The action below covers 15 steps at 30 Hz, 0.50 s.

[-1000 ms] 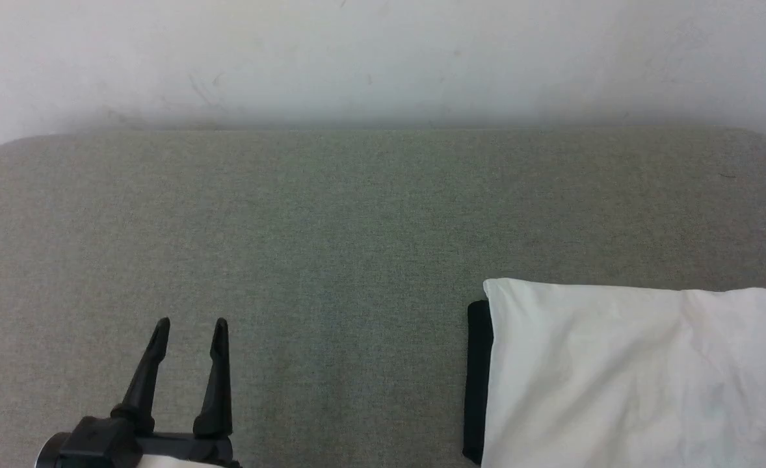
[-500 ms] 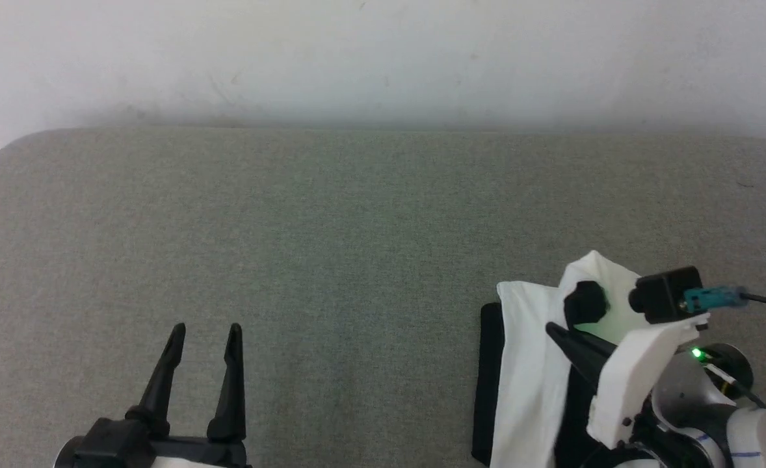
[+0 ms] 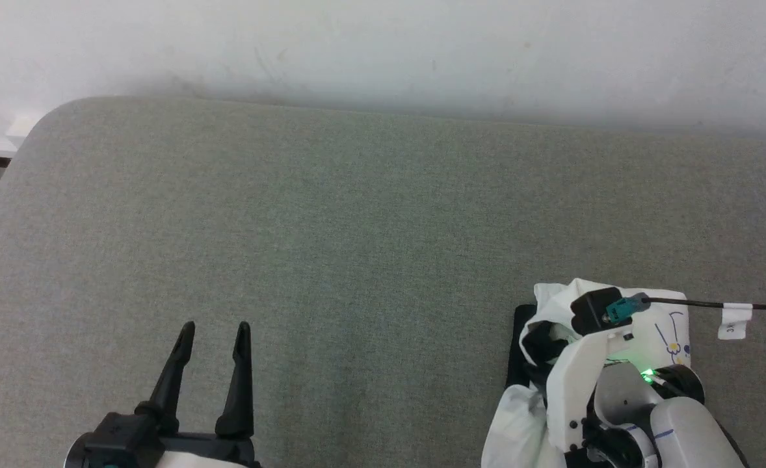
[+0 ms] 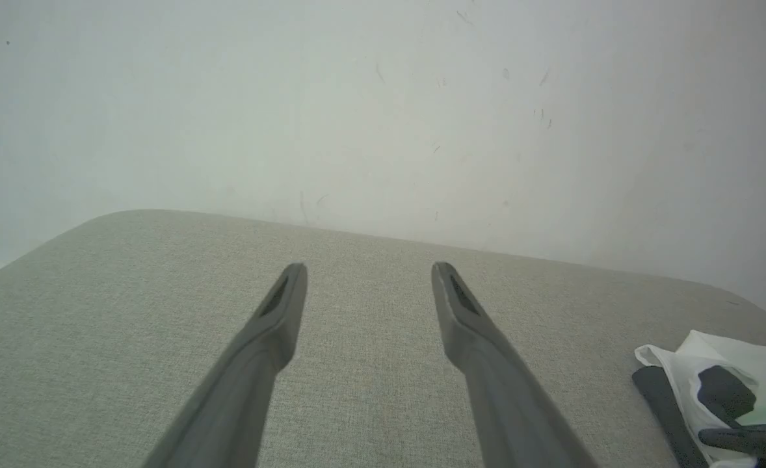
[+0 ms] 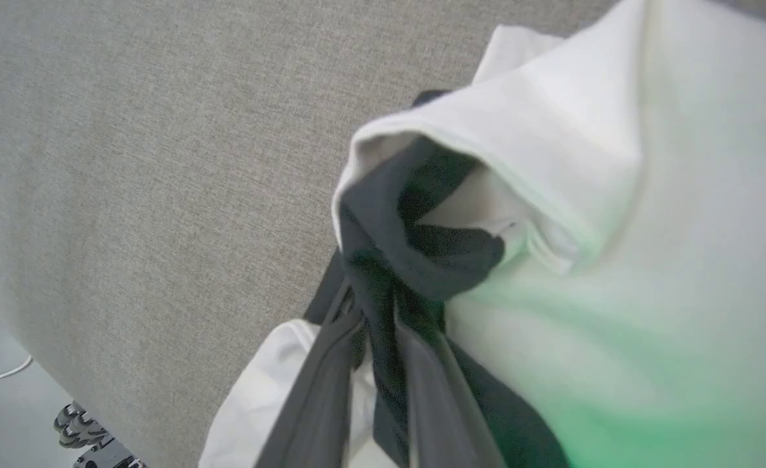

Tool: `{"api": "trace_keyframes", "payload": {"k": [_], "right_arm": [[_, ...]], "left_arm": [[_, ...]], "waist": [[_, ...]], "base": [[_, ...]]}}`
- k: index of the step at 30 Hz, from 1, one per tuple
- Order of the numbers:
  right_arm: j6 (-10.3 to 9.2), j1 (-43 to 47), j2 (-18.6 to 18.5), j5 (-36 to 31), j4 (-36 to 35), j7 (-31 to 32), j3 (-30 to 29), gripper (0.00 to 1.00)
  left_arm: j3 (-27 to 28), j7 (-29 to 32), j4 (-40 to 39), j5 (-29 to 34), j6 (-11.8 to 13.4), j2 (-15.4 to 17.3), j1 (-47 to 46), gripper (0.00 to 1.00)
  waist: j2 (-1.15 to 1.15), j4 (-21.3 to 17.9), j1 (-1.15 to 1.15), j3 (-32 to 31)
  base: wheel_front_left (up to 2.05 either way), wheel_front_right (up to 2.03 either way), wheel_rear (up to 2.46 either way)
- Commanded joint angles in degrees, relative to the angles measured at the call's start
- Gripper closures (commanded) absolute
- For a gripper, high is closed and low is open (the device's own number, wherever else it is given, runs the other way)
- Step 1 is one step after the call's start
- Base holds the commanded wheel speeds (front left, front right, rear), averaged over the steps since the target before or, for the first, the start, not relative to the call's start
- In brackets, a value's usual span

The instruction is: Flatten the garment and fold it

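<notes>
- Head view: our left gripper (image 3: 216, 327) hovers, fingers (image 3: 173, 370) apart, over the grey table (image 3: 357, 214); the garment (image 3: 672, 325) bunches at lower right.
- Left wrist view: its fingers stand wide.
- Right wrist view: our right gripper (image 5: 383, 312) clamps the garment's black fabric.

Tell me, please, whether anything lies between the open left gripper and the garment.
Nothing visible does. Only bare grey surface separates the left gripper from the garment, which lies bunched off to its right, its black fabric pinched by the right gripper.

The garment (image 5: 649, 162) is soft matt cloth; the tabletop (image 3: 357, 247), rough woven fabric.
</notes>
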Motion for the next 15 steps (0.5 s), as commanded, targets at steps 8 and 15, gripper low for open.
{"api": "trace_keyframes", "payload": {"k": [8,15], "right_arm": [[-0.03,-1.16,0.62,3.00,-1.09,-3.39,1.29,0.00],[-0.03,4.57,-3.48,3.95,-14.13,-2.56,-8.64,0.00]], "left_arm": [[-0.14,-0.18,0.45,-0.67,0.05,-0.33,-0.70,0.00],[0.22,-0.19,-0.37,-0.76,0.40,0.08,0.08,0.00]], "waist": [[0.00,-1.34,0.00,-1.39],[0.00,-2.96,0.00,-1.47]], "base": [[0.00,0.00,0.00],[0.00,0.00,0.00]]}}
